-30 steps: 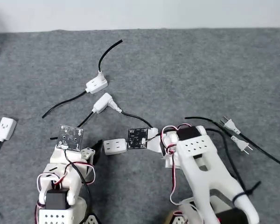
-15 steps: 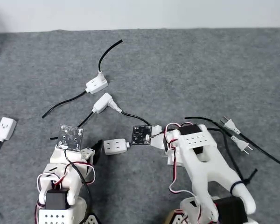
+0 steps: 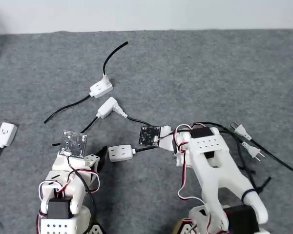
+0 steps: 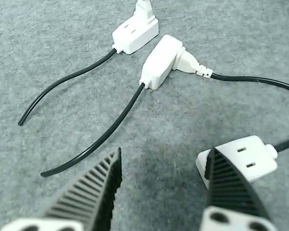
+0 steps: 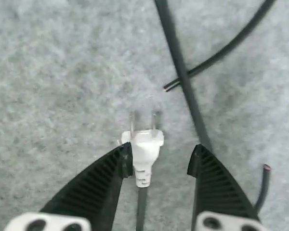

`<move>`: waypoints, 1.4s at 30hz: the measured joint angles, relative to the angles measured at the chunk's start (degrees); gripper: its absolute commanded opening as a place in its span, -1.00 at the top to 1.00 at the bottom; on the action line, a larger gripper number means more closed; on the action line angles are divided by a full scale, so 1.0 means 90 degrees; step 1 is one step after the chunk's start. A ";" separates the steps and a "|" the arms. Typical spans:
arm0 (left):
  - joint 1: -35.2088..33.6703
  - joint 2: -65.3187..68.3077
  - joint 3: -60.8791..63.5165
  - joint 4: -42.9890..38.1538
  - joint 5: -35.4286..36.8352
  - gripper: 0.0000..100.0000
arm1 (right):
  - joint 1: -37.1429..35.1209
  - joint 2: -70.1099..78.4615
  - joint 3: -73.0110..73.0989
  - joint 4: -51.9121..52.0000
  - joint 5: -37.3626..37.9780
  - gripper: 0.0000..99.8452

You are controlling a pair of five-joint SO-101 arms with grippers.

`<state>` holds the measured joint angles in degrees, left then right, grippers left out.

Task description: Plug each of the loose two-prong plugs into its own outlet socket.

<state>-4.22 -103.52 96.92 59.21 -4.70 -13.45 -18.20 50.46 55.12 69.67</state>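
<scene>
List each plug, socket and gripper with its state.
Left gripper, open.
Right gripper, open.
Upper socket, plug inserted.
Middle socket, plug inserted.
Near socket, empty.
Far-left socket, empty.
Upper right plug, unplugged.
Lower right plug, unplugged.
Plug between right gripper's fingers, unplugged, ungripped.

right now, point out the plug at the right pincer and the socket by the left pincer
plug (image 5: 143,144), right wrist view, on its white body just behind the two prongs
socket (image 4: 255,156), left wrist view, on its slotted white face
</scene>
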 measured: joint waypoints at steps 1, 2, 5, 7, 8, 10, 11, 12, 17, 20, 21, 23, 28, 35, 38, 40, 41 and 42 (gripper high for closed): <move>0.0000 0.0000 0.0000 0.0000 0.0000 0.46 | 0.0000 0.0000 0.0000 0.0000 0.0000 0.63; 0.0000 0.0000 0.0000 0.0000 0.0000 0.46 | 0.0000 0.0000 0.0000 0.0000 0.0000 0.63; 0.0000 0.0000 0.0000 0.0000 0.0000 0.46 | 0.0000 0.0000 0.0000 0.0000 0.0000 0.63; 0.0000 0.0000 0.0000 0.0000 0.0000 0.46 | 0.0000 0.0000 0.0000 0.0000 0.0000 0.63; 0.0000 0.0000 0.0000 0.0000 0.0000 0.46 | 0.0000 0.0000 0.0000 0.0000 0.0000 0.63; 0.0000 0.0000 0.0000 0.0000 0.0000 0.46 | 0.0000 0.0000 0.0000 0.0000 0.0000 0.63; 0.0000 0.0000 0.0000 0.0000 0.0000 0.46 | 0.0000 0.0000 0.0000 0.0010 0.0000 0.63; 0.0000 0.0000 0.0000 0.0000 0.0000 0.46 | 0.0000 0.0000 -0.0029 0.0088 0.0010 0.63; 0.0000 0.0000 0.0000 0.0000 0.0000 0.46 | 0.0000 -0.0166 -0.0371 0.0811 0.0020 0.63; 0.0000 0.0000 0.0000 0.0000 0.0000 0.46 | 0.0000 -0.0361 -0.0381 0.1055 0.0020 0.63; 0.0000 0.0000 0.0000 0.0000 0.0000 0.46 | 0.0000 -0.0400 -0.0342 0.1065 0.0020 0.63; 0.0000 0.0000 0.0000 0.0000 0.0000 0.46 | 0.0000 -0.0449 -0.0107 0.1045 0.0020 0.63; 0.0000 0.0000 0.0000 0.0000 0.0000 0.46 | -0.0010 -0.0498 0.0469 0.0938 0.0020 0.63; 0.0000 0.0000 0.0000 0.0000 0.0000 0.46 | -0.0225 -0.0869 0.0479 0.1416 0.0020 0.63; 0.0000 0.0000 0.0000 0.0000 0.0000 0.46 | -0.0283 -0.1446 0.0479 0.1778 0.0020 0.63; 0.0000 0.0000 0.0000 0.0000 0.0000 0.46 | -0.0293 -0.1895 0.0479 0.2032 0.0020 0.63; 0.0000 0.0000 0.0000 0.0000 0.0000 0.46 | -0.0322 -0.2110 0.0479 0.2168 0.0020 0.63; 0.0000 0.0000 0.0000 0.0000 0.0000 0.46 | -0.0361 -0.2315 0.0479 0.2315 0.0020 0.63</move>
<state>-4.22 -103.52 96.92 59.21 -4.70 -16.70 -39.03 54.77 75.96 69.85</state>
